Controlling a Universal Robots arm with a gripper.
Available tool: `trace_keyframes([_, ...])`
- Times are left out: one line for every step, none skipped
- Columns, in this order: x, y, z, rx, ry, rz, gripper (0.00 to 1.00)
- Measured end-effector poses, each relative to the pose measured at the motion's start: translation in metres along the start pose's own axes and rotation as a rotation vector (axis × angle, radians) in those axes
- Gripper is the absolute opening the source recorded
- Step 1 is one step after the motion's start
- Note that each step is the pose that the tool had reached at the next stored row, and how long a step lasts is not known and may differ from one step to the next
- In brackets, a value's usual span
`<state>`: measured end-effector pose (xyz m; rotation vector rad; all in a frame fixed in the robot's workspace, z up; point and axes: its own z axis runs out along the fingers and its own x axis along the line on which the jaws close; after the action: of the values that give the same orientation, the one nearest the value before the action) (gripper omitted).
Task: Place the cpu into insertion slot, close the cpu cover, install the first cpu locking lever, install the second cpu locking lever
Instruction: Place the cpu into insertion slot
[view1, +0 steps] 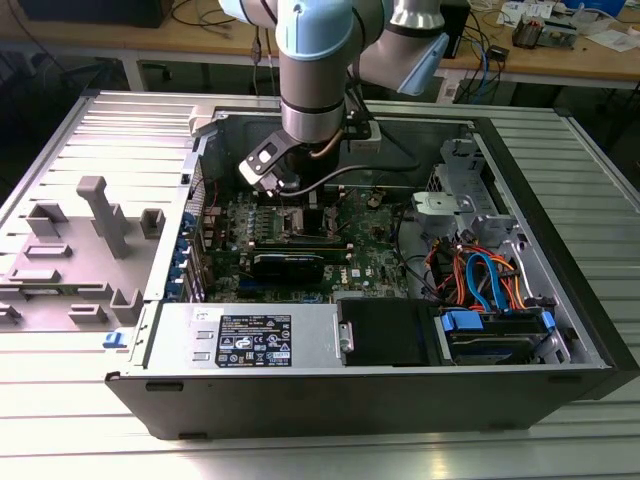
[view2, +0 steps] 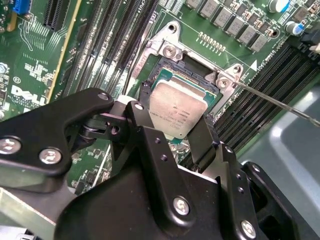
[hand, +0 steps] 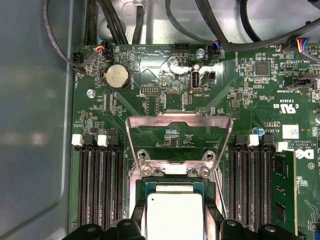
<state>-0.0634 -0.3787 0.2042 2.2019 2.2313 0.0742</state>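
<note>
In both wrist views my gripper (view2: 172, 120) (hand: 175, 212) is shut on the cpu (view2: 177, 107) (hand: 174, 215), with a black finger (view2: 142, 117) on each side of its silver-grey top. The cpu hangs slightly tilted, right over the insertion slot (view2: 170, 67) on the green motherboard (view1: 375, 250). In the first wrist view the cpu cover (hand: 175, 120) stands swung open behind the slot. A thin metal locking lever (view2: 272, 102) sticks out from the slot's corner. In the exterior view the gripper (view1: 290, 200) reaches down into the open computer case.
Long black memory slots (hand: 100, 185) flank the socket on both sides. A black card (view1: 288, 265) lies across the board. The power supply (view1: 260, 335) and a bundle of cables (view1: 480, 275) fill the case's near side. Grey fixtures (view1: 95, 215) stand at the exterior view's left.
</note>
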Motion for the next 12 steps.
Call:
trace_keyframes([-0.0001, -0.0001, 0.0003, 0.0001, -0.0002, 0.0, 0.54])
trace_keyframes([-0.0001, -0.0001, 0.0008, 0.0, -0.0001, 0.0, 0.54])
trace_keyframes([-0.0001, -0.0004, 0.0017, 0.0, -0.0001, 0.0, 0.54])
trace_keyframes([-0.0001, -0.0006, 0.0025, 0.0, -0.0002, 0.001, 0.54])
trace_keyframes([-0.0002, -0.0007, 0.0028, 0.0001, -0.0003, 0.001, 0.54])
trace_keyframes([-0.0001, -0.0007, 0.0031, 0.0, -0.0002, 0.001, 0.54])
trace_keyframes([0.0, -0.0006, 0.0037, -0.0001, -0.0001, 0.001, 0.54])
trace_keyframes([0.0, -0.0007, 0.0045, 0.0, -0.0003, 0.001, 0.54])
trace_keyframes([-0.0001, -0.0007, 0.0047, 0.0001, -0.0005, 0.001, 0.54])
trace_keyframes([-0.0001, -0.0008, 0.0049, 0.0002, -0.0007, 0.001, 0.54])
trace_keyframes([-0.0001, -0.0008, 0.0052, 0.0002, -0.0007, 0.001, 0.54])
trace_keyframes([-0.0001, -0.0008, 0.0054, 0.0002, -0.0006, 0.001, 0.54])
